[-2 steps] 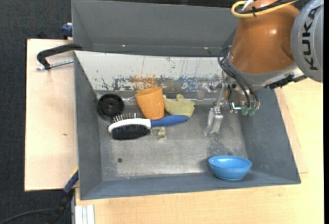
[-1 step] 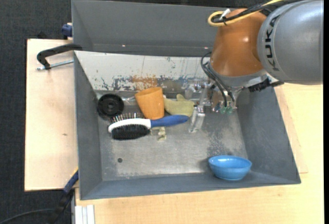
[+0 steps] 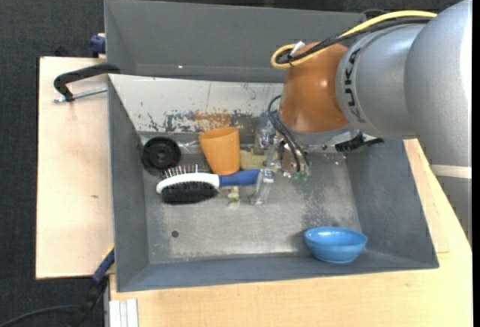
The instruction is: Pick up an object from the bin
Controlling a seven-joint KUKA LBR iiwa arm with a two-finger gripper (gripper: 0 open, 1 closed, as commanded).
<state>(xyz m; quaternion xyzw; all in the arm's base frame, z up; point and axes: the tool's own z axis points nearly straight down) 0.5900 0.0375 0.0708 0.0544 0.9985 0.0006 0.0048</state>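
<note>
My gripper hangs low in the middle of the bin, right at the end of the blue handle of a hairbrush. The brush lies flat, its white head with black bristles pointing left. An orange cup stands just behind the brush, left of the gripper. A small pale scrap lies on the floor just in front of the handle.
A black round disc rests near the left wall, behind the brush head. A blue bowl sits at the front right. The arm with its orange cover and cables comes in from the right above the back of the bin.
</note>
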